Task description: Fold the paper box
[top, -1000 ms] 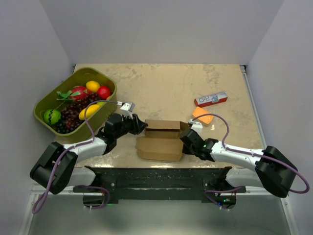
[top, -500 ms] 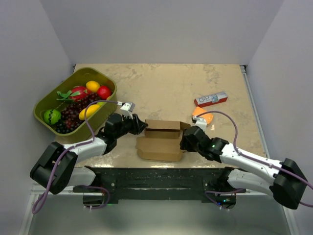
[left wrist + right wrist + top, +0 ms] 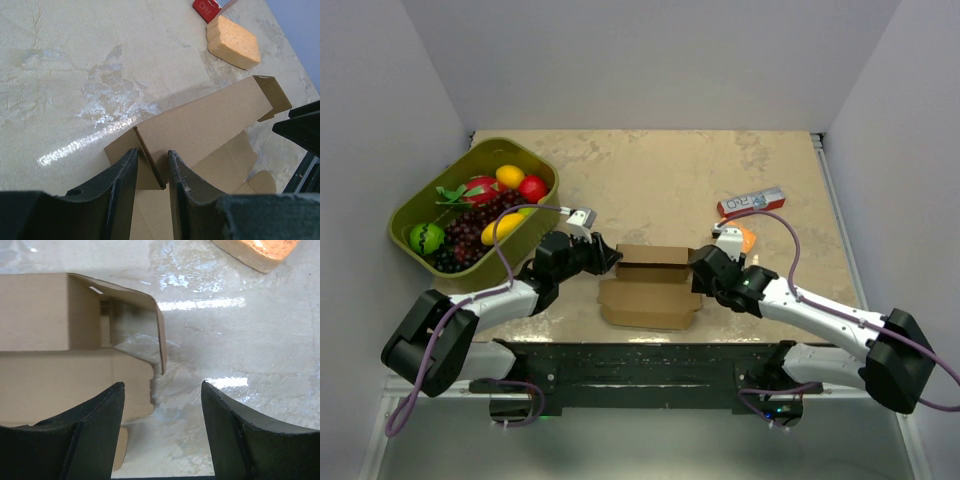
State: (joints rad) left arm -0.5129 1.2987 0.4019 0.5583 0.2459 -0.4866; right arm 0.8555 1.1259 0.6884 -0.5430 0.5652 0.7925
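Note:
The brown paper box (image 3: 650, 285) lies partly folded at the near middle of the table, its back wall raised and a flat panel in front. My left gripper (image 3: 610, 258) is at its left end. In the left wrist view its fingers (image 3: 125, 170) straddle an upright cardboard flap of the box (image 3: 210, 120), and the left gripper (image 3: 151, 151) is part open around that flap. My right gripper (image 3: 700, 275) hovers at the box's right end, open, with nothing between its fingers. In the right wrist view the right gripper (image 3: 162, 384) is over bare table beside the open end of the box (image 3: 50, 340).
An olive basket (image 3: 400, 225) of fruit stands at the far left. An orange block (image 3: 745, 238) and a red-and-white carton (image 3: 752, 203) lie just right of the box, behind the right arm. White walls close in the table on three sides.
My right gripper has opened and its arm has swung round at the box's right end. The left gripper and the box have not moved.

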